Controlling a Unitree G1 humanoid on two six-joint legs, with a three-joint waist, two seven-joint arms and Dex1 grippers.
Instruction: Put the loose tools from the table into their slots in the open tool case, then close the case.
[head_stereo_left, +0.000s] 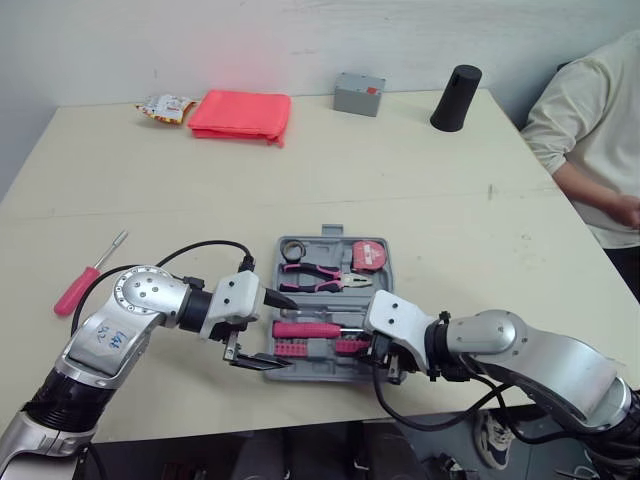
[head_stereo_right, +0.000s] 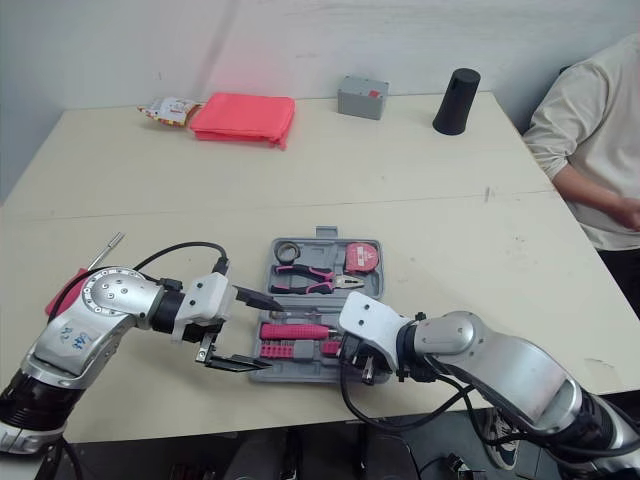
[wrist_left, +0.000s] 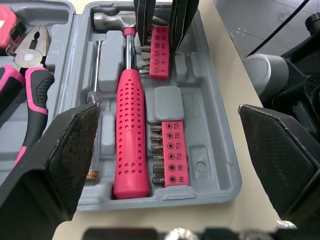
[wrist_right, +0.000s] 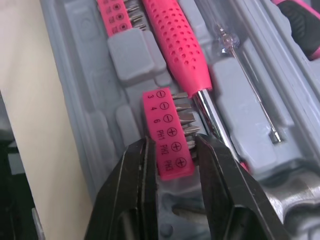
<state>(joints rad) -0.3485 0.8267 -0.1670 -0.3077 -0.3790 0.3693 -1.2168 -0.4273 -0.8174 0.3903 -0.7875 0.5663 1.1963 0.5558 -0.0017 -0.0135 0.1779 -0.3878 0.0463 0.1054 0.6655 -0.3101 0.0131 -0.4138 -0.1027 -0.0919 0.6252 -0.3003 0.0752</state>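
Beige table (head_stereo_left: 420, 180): open case (wrist_left: 212, 150) near front edge, red screwdriver (head_stereo_left: 88, 275) lying loose far aside. Pink bit holder (wrist_right: 165, 125) clamped by right gripper (wrist_right: 172, 145); left gripper (head_stereo_left: 280, 332) spread wide. If seated crooked, closing may be blocked.

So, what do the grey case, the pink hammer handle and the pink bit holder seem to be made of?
The case: grey moulded plastic, matt, with soft rounded slot edges. The hammer handle: pink, dimpled all over, probably rubber or soft plastic; I cannot tell which. The bit holder: smooth hard pink plastic with printed marks; its bits look like bare metal.
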